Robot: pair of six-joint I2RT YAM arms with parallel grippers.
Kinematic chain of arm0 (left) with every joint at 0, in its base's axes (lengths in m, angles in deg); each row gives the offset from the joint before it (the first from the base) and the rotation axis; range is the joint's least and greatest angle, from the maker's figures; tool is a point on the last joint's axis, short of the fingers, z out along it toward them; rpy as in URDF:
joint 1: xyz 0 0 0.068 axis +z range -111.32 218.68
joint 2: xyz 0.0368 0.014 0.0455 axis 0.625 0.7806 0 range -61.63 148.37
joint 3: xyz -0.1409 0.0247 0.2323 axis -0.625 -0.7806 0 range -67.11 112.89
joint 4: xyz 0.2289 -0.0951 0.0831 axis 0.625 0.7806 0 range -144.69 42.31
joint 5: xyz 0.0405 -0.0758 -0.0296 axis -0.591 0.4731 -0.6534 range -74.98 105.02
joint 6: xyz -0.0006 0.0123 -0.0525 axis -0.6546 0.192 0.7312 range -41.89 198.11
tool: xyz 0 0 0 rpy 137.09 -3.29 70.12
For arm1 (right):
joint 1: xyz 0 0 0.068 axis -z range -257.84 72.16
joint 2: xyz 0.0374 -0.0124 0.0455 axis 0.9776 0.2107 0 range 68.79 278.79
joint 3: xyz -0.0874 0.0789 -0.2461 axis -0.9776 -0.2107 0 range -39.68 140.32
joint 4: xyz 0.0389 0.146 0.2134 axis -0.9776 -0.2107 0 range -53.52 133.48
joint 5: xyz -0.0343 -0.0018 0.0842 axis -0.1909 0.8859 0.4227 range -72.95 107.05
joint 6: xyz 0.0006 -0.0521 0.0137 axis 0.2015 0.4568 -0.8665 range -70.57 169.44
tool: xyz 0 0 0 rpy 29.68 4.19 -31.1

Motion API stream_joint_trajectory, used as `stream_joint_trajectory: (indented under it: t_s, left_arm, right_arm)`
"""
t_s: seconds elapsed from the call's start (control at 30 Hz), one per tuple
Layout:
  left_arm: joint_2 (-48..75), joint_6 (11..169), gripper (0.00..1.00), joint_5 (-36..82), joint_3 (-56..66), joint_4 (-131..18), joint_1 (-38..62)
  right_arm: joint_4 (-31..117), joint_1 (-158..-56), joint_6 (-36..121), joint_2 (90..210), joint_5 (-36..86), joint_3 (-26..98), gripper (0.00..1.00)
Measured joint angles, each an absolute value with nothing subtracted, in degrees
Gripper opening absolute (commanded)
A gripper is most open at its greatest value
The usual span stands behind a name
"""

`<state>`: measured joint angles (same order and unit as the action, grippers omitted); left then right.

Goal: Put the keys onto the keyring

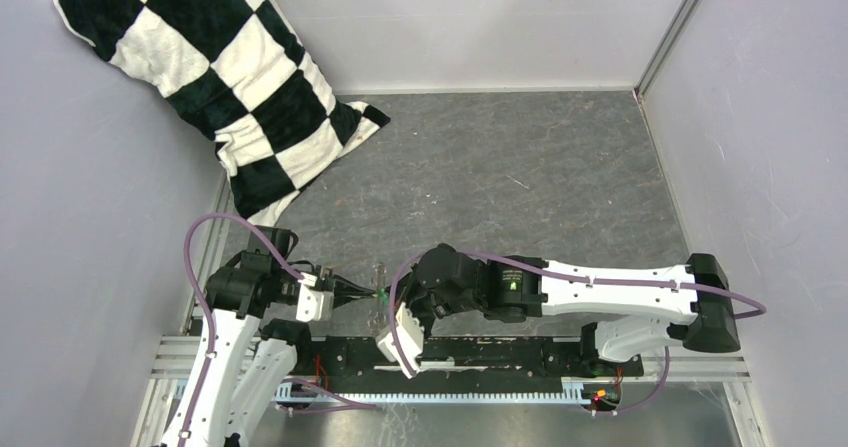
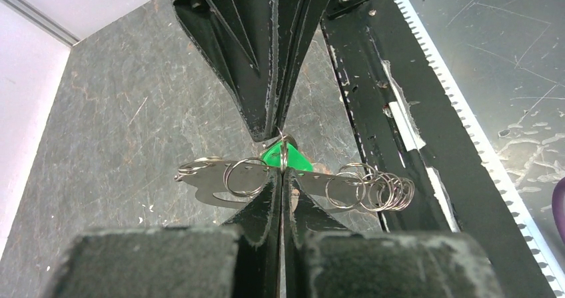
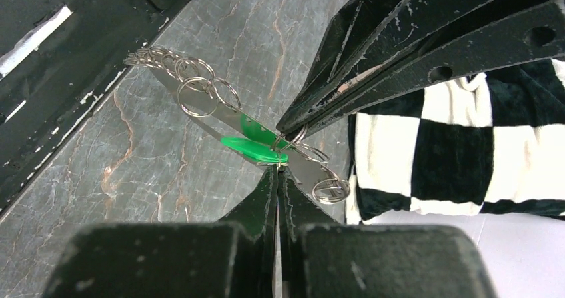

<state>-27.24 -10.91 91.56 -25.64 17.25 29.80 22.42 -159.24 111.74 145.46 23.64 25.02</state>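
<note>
Left gripper (image 2: 281, 178) is seen closed, its jaws pressed together on the keyring (image 2: 313, 179), which is held off the table (image 1: 520, 177) and crosses the fingertips as a narrow silvery band. Right gripper (image 3: 276, 173) is likewise closed, its tips pinched on the lower edge of the green tag of the keys (image 3: 248, 146). The two grippers are met tip to tip just ahead of the arm bases, and the tag is lodged between the opposing tips, touching the band. A single small ring is seen edge-on at the meeting point. Small split rings (image 2: 386, 193) are strung along the band on both sides of the grip, bunched most densely toward the black base rail (image 2: 380, 111). The band is viewed at a slant in both wrist views, with its flat side showing, but its full outline is not made out. The dark metal part of the key is covered by the fingertips. Whether the ring at the tag is already threaded onto the band cannot be told. In the top view only a green speck and a faint glint are resolved. A checkered cushion (image 1: 230, 77) is propped in the far left corner.
</note>
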Motion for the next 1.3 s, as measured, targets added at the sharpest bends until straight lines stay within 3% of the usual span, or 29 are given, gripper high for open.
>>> stream_joint_trajectory:
  t_s: [1.3]
  left_arm:
    - [-25.88, -10.86, 0.02, 91.49, -25.07, 17.25, 29.53]
  right_arm:
    - [22.86, -159.59, 113.86, 145.78, 21.13, 25.02, 0.01]
